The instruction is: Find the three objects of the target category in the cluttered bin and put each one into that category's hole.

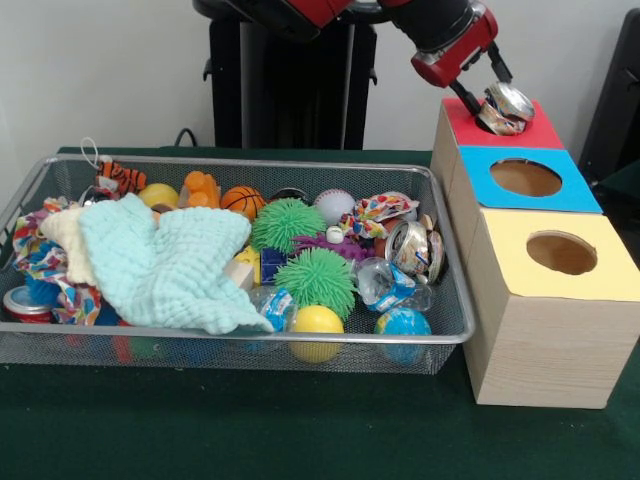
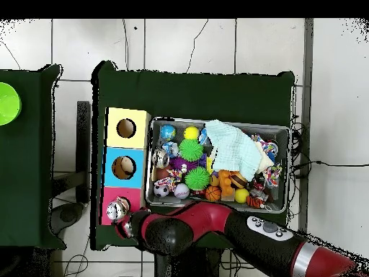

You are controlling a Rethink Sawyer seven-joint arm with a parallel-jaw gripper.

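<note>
My gripper is open around a dented silver can that rests on the round hole of the red-topped box; the can hides the hole. In the overhead view the can sits over the red top, with the gripper beside it. The wire mesh bin lies left of the boxes. A second can lies in the bin's right end. A red-sided can lies at its near left corner.
The blue-topped box and yellow-topped box stand nearer the camera than the red one. In the bin lie a pale green cloth, spiky green balls, a clear bottle, a yellow ball and several other toys.
</note>
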